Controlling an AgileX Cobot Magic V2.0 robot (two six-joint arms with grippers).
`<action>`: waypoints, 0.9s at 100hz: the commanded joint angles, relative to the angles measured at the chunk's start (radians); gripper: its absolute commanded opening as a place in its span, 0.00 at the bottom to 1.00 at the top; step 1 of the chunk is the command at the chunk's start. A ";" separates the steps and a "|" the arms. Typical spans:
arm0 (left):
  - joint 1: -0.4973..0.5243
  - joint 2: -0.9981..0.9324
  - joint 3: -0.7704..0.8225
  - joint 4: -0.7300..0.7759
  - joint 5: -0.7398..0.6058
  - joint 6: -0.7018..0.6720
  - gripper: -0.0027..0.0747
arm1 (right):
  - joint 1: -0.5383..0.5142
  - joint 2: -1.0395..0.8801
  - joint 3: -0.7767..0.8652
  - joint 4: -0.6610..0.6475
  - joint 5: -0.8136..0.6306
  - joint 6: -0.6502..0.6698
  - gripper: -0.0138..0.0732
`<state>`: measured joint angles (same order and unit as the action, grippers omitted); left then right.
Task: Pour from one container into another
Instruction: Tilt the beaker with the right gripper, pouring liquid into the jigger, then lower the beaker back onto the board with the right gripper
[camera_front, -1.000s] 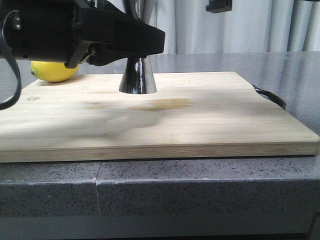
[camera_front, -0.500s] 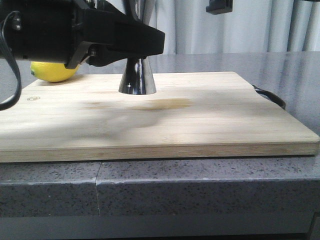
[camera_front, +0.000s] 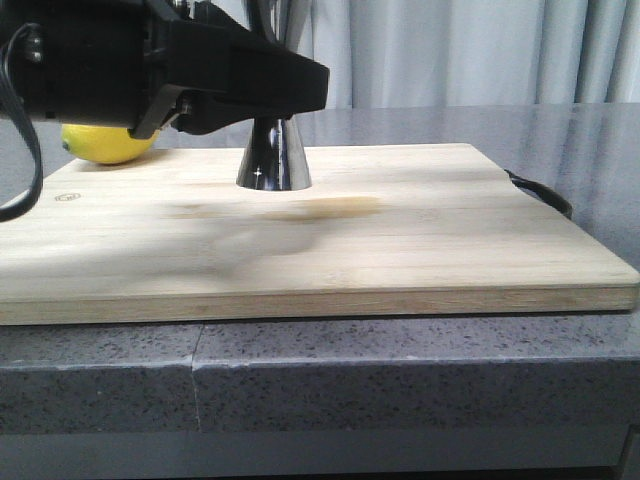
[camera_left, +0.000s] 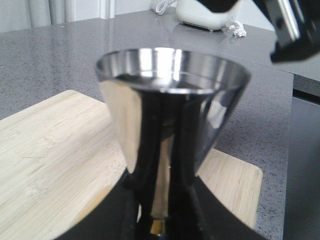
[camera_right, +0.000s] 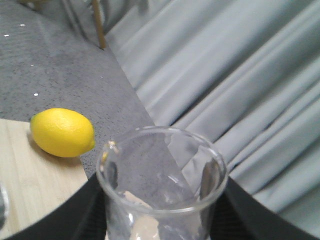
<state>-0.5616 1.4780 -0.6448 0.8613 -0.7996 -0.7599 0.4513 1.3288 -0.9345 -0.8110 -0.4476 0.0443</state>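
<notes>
Left hand (camera_left: 160, 227) clamps the slick steel jigger (camera_left: 167, 130) at its waist — right hand (camera_right: 160, 220) grips the fragile glass beaker (camera_right: 161, 185) by its wall.

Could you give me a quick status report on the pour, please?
Left gripper shut on jigger, held above cutting board. Right gripper shut on beaker, visibly tipped. Lemon off to the side.
</notes>
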 joint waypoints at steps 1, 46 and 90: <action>-0.009 -0.025 -0.026 -0.039 -0.068 -0.009 0.01 | -0.013 -0.032 -0.037 0.191 0.016 0.024 0.34; -0.009 -0.025 -0.026 -0.039 -0.068 -0.009 0.01 | -0.152 0.200 -0.023 0.351 -0.195 0.220 0.34; -0.009 -0.025 -0.026 -0.039 -0.068 -0.009 0.01 | -0.152 0.368 -0.016 0.351 -0.310 0.222 0.34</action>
<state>-0.5616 1.4796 -0.6448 0.8613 -0.7960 -0.7599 0.3040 1.7315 -0.9305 -0.4781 -0.6668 0.2619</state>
